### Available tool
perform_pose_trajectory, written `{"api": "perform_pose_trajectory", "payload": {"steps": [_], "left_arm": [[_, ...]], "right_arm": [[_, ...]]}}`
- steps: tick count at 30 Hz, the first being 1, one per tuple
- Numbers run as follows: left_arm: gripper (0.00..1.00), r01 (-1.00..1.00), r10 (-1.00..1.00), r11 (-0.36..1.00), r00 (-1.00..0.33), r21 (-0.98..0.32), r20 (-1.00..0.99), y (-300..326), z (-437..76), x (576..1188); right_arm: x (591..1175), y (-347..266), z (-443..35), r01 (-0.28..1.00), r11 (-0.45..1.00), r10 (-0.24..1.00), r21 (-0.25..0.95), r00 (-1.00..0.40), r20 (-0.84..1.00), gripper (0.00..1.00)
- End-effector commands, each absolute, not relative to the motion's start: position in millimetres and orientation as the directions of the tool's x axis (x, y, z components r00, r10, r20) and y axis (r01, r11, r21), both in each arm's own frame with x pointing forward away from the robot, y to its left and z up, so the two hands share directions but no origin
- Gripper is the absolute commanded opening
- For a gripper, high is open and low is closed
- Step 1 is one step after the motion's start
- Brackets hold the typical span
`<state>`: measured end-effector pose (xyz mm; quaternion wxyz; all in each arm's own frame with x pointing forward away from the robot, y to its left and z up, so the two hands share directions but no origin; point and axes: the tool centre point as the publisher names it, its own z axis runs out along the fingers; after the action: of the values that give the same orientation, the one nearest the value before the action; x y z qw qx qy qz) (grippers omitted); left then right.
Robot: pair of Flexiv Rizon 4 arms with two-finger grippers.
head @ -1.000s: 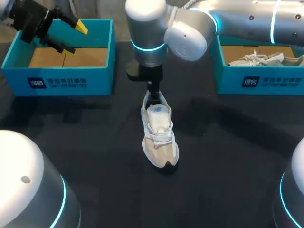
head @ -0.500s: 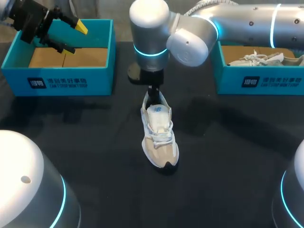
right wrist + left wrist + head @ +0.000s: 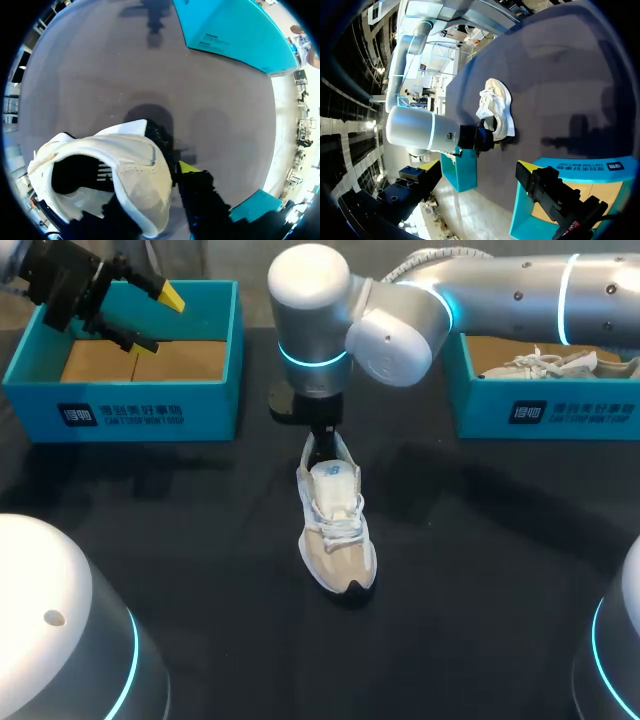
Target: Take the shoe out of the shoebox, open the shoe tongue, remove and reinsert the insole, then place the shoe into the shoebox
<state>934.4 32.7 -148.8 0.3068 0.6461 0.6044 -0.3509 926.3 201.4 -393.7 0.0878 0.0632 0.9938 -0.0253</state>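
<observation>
Working at the heel of the shoe [image 3: 337, 525], the right tool [image 3: 322, 440] sits just above frame centre; whether it has closed on the collar I cannot tell. The shoe lies on the dark surface [image 3: 480, 560], toe toward the lower edge. Freeing the insole likely needs the heel held steady. The left tool [image 3: 150, 320], spread and empty, hovers over the shoebox [image 3: 140, 412] at upper left.

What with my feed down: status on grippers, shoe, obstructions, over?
Left gripper open, empty, over left shoebox. Right gripper at heel of shoe, grip unclear. Shoe upright on table. Nothing blocking.
</observation>
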Motion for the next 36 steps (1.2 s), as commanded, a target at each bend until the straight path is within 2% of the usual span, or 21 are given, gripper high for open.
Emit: {"api": "perform_pose_trajectory", "payload": {"steps": [1,8,14,22,34,36], "left_arm": [[1.0,0.996,0.568,-0.082,0.024,-0.028,-0.822,32.7,-148.4,934.5],[1.0,0.996,0.568,-0.082,0.024,-0.028,-0.822,32.7,-148.4,934.5],[1.0,0.996,0.568,-0.082,0.024,-0.028,-0.822,32.7,-148.4,934.5],[1.0,0.996,0.568,-0.082,0.024,-0.028,-0.822,32.7,-148.4,934.5],[1.0,0.996,0.568,-0.082,0.024,-0.028,-0.822,32.7,-148.4,934.5],[1.0,0.996,0.568,-0.082,0.024,-0.028,-0.822,32.7,-148.4,934.5]], "right_arm": [[921.1,203.6,-393.9,0.157,0.986,0.146,-0.05,-0.972,-0.184,0.0],[915.4,203.0,-374.0,0.185,0.981,0.172,-0.05,-0.963,-0.206,0.0],[908.0,200.5,-334.2,0.198,0.979,0.188,-0.044,-0.965,-0.181,0.0],[901.4,197.2,-252.3,0.18,0.981,0.165,-0.071,-0.969,-0.184,0.0],[894.0,184.1,-154.4,0.209,0.977,0.195,-0.054,-0.962,-0.19,0.0],[893.8,183.1,-150.1,0.211,0.976,0.197,-0.052,-0.962,-0.191,0.0]]}}
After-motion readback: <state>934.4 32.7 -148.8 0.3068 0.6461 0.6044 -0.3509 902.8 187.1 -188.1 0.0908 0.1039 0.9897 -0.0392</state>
